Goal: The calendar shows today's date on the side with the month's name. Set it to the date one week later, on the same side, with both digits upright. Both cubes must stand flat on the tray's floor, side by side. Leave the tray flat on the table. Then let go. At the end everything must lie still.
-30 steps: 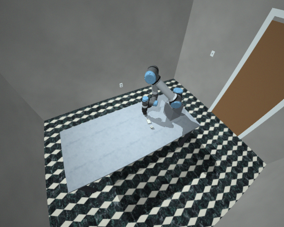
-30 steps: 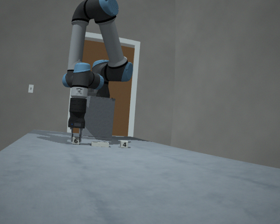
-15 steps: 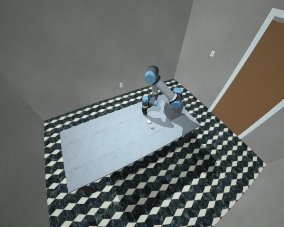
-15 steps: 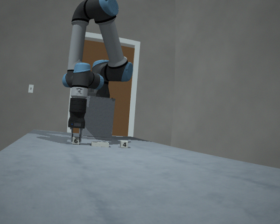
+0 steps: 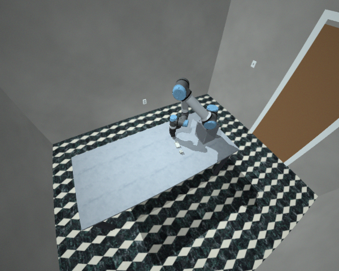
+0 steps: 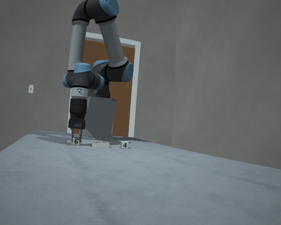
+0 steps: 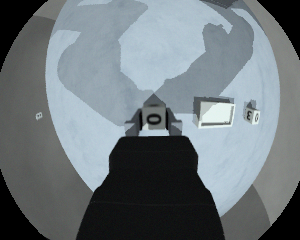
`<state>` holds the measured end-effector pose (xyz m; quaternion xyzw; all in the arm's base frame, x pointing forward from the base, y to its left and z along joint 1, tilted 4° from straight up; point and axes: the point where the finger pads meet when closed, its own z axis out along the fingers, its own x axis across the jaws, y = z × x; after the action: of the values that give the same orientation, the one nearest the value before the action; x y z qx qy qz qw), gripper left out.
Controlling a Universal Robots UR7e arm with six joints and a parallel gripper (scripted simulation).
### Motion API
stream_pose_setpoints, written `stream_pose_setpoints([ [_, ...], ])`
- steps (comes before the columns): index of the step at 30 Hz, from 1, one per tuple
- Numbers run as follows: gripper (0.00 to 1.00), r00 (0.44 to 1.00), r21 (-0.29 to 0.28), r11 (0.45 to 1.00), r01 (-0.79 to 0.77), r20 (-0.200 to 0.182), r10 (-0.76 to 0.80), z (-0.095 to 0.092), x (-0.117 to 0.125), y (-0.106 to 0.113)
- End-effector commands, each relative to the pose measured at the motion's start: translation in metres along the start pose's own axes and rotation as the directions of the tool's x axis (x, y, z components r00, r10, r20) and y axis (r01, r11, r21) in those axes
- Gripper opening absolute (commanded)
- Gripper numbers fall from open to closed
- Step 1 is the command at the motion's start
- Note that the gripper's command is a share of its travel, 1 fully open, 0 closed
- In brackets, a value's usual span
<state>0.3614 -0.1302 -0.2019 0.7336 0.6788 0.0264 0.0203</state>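
My gripper (image 6: 76,140) points straight down and is shut on a white number cube (image 6: 76,141), low at the table top. This cube shows a 6 toward the exterior camera and a 0 on top in the wrist view (image 7: 154,118). The small white tray (image 6: 100,144) lies flat and empty on the table just right of the held cube; it also shows in the wrist view (image 7: 214,111). A second cube (image 6: 124,144) stands on the table right of the tray, outside it, showing a 4. In the top view the gripper (image 5: 172,135), tray (image 5: 177,144) and second cube (image 5: 181,152) are tiny.
The arm's grey base pedestal (image 6: 99,117) stands behind the tray at the table's far end. A brown door (image 6: 107,89) is in the wall beyond. The grey table (image 5: 140,169) extends wide toward the near side.
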Motion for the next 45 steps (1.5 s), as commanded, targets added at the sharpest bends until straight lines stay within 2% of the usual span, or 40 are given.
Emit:
stream_pose_setpoints([
  [1, 0.6, 1.0, -0.001, 1.0, 0.0, 0.001, 0.0, -0.0003, -0.0002, 0.0004],
  [43, 0.6, 1.0, -0.001, 1.0, 0.0, 0.001, 0.0, -0.0003, -0.0002, 0.0004],
  [44, 0.66, 1.0, -0.001, 1.0, 0.0, 0.001, 0.0, -0.0003, -0.0002, 0.0004],
  [45, 0.66, 1.0, -0.001, 1.0, 0.0, 0.001, 0.0, -0.0003, -0.0002, 0.0004],
])
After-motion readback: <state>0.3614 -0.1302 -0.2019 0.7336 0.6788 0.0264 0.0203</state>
